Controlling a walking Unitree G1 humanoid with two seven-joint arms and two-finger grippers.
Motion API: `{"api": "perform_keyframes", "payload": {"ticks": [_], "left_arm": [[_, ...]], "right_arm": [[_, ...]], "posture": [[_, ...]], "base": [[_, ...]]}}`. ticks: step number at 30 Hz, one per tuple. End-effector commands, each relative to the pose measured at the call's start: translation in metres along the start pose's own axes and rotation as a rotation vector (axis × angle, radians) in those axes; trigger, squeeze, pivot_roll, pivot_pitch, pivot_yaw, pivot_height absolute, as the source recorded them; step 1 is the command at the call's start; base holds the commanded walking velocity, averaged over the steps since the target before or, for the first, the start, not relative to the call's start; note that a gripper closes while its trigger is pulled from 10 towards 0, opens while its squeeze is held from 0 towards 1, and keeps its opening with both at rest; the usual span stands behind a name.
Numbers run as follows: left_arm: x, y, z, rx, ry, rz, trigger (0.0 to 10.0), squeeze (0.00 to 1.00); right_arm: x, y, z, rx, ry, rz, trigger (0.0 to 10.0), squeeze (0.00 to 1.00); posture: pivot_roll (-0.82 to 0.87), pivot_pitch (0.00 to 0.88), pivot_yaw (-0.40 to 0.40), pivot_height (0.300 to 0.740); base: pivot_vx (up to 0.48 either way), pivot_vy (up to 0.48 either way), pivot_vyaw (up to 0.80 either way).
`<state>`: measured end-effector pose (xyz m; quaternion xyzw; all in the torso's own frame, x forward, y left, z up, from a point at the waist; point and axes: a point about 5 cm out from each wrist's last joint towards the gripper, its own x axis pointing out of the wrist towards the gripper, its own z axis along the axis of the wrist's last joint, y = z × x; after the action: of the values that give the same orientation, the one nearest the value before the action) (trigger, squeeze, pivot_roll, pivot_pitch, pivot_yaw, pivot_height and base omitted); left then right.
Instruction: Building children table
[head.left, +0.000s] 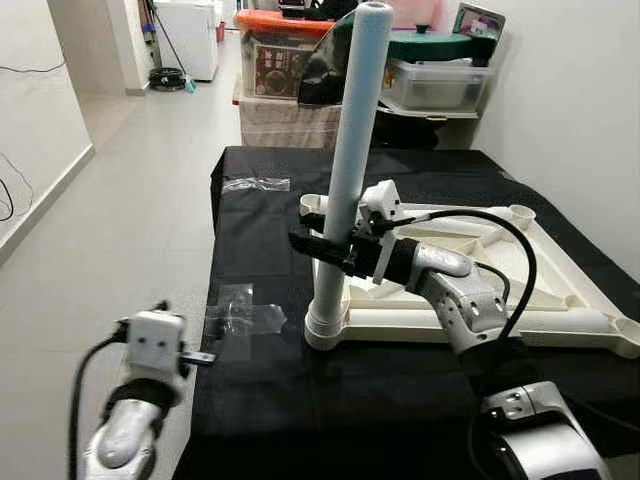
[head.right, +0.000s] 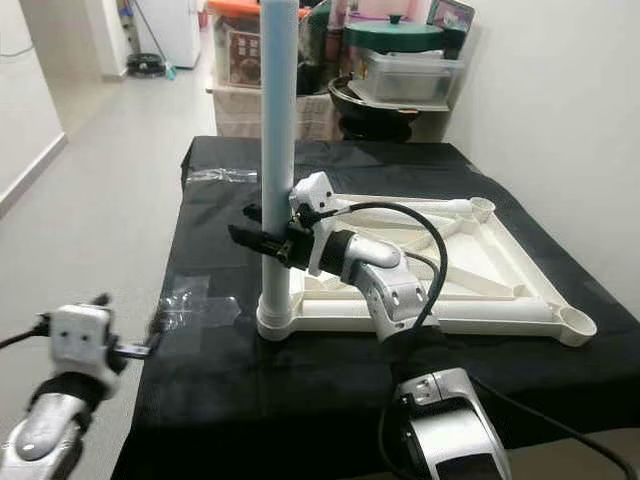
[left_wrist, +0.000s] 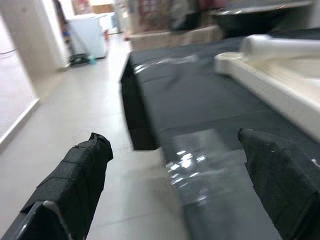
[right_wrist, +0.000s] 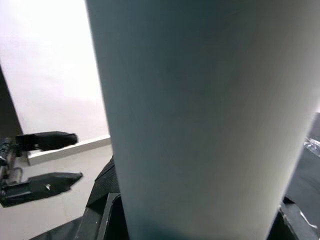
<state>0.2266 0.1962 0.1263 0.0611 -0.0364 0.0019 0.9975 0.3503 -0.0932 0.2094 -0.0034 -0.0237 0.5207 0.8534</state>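
Left eye view | your right end effector (head.left: 325, 243) grips upright table leg (head.left: 352, 150), seated in near-left corner socket of upturned tabletop (head.left: 560, 290) | left end effector (left_wrist: 175, 190) open, probably idle, off table (head.left: 260, 400) edge

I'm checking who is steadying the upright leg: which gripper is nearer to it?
Right. The right gripper is clamped around the table leg; the left gripper hangs open off the table's left edge, apart from it.
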Motion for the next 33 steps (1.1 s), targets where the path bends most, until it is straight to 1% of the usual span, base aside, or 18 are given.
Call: {"api": "perform_keyframes", "payload": {"ticks": [1,2,3,4,5,6,7,9,11,12,14,16,20,22,23,25,30,33], "left_arm": [[-0.004,-0.001,-0.005,-0.009,0.025,-0.025,10.0,0.0],[-0.01,-0.009,-0.009,-0.016,0.041,-0.083,10.0,0.0],[-0.01,-0.009,-0.009,-0.016,0.041,-0.083,10.0,0.0],[-0.016,-0.022,-0.011,-0.023,0.051,-0.157,10.0,0.0],[-0.016,-0.022,-0.011,-0.023,0.051,-0.157,10.0,0.0],[-0.021,-0.034,-0.012,-0.034,0.058,-0.223,10.0,0.0],[-0.025,-0.042,-0.012,-0.047,0.062,-0.27,10.0,0.0],[-0.025,-0.042,-0.012,-0.047,0.062,-0.27,10.0,0.0],[-0.026,-0.049,-0.011,-0.062,0.064,-0.308,10.0,0.0],[-0.025,-0.054,-0.01,-0.077,0.064,-0.353,10.0,0.0],[-0.025,-0.054,-0.01,-0.077,0.064,-0.353,10.0,0.0],[-0.022,-0.053,-0.009,-0.078,0.062,-0.363,10.0,0.0],[-0.019,-0.053,-0.009,-0.076,0.06,-0.364,10.0,0.0],[-0.016,-0.053,-0.006,-0.085,0.05,-0.373,10.0,0.0],[-0.016,-0.053,-0.006,-0.085,0.05,-0.373,10.0,0.0],[-0.014,-0.056,-0.004,-0.092,0.042,-0.386,10.0,0.0],[-0.014,-0.058,-0.002,-0.094,0.035,-0.394,10.0,0.0],[-0.014,-0.059,-0.001,-0.096,0.032,-0.399,10.0,0.0]], "right_arm": [[-0.001,0.001,-0.035,0.14,0.107,-0.06,10.0,0.0],[0.0,-0.006,-0.034,0.181,0.075,-0.171,10.0,0.0],[0.0,-0.006,-0.034,0.181,0.075,-0.171,10.0,0.0],[0.001,-0.009,-0.035,0.2,0.056,-0.265,10.0,0.0],[0.001,-0.009,-0.035,0.2,0.056,-0.265,10.0,0.0],[0.001,-0.009,-0.037,0.226,0.043,-0.327,10.0,0.0],[0.0,-0.005,-0.039,0.241,0.036,-0.353,10.0,0.0],[0.0,-0.005,-0.039,0.241,0.036,-0.353,10.0,0.0],[-0.002,0.002,-0.044,0.26,0.031,-0.373,10.0,0.0],[-0.013,0.011,-0.053,0.243,0.043,-0.473,10.0,0.0],[-0.013,0.011,-0.053,0.243,0.043,-0.473,10.0,0.0],[-0.023,0.014,-0.057,0.182,0.071,-0.566,10.0,0.0],[-0.027,0.015,-0.059,0.165,0.104,-0.614,10.0,0.0],[-0.031,0.016,-0.065,0.178,0.18,-0.72,10.0,0.0],[-0.031,0.016,-0.065,0.178,0.18,-0.72,10.0,0.0],[-0.033,0.011,-0.072,0.214,0.241,-0.846,10.0,0.0],[-0.031,0.012,-0.073,0.183,0.287,-0.879,10.0,0.0],[-0.024,0.02,-0.071,0.14,0.325,-0.86,10.0,0.0]], "posture": [[0.13,0.0,-0.101,0.74],[0.13,0.0,-0.097,0.74],[0.13,0.0,-0.097,0.74],[0.13,0.0,-0.098,0.74],[0.13,0.0,-0.098,0.74],[0.13,0.0,-0.099,0.74],[0.12,0.0,-0.096,0.74],[0.12,0.0,-0.096,0.74],[0.12,0.0,-0.094,0.74],[0.11,0.0,-0.083,0.74],[0.11,0.0,-0.083,0.74],[0.1,0.0,-0.077,0.74],[0.1,0.0,-0.071,0.74],[0.09,0.0,-0.065,0.74],[0.09,0.0,-0.065,0.74],[0.1,0.0,-0.071,0.74],[0.1,0.0,-0.074,0.74],[0.1,0.0,-0.077,0.74]], "base": [[0.0,0.0,0.0],[0.0,0.0,0.0],[0.0,0.0,0.0],[0.0,0.0,0.0],[0.0,0.0,0.0],[0.0,0.0,0.0],[0.0,0.0,0.0],[0.0,0.0,0.0],[0.0,0.0,0.0],[0.0,0.0,0.0],[0.0,0.0,0.0],[0.0,0.0,0.0],[0.0,0.0,0.0],[0.0,0.0,0.0],[0.0,0.0,0.0],[0.0,0.0,0.0],[0.0,0.0,0.0],[0.0,0.0,0.0]]}}
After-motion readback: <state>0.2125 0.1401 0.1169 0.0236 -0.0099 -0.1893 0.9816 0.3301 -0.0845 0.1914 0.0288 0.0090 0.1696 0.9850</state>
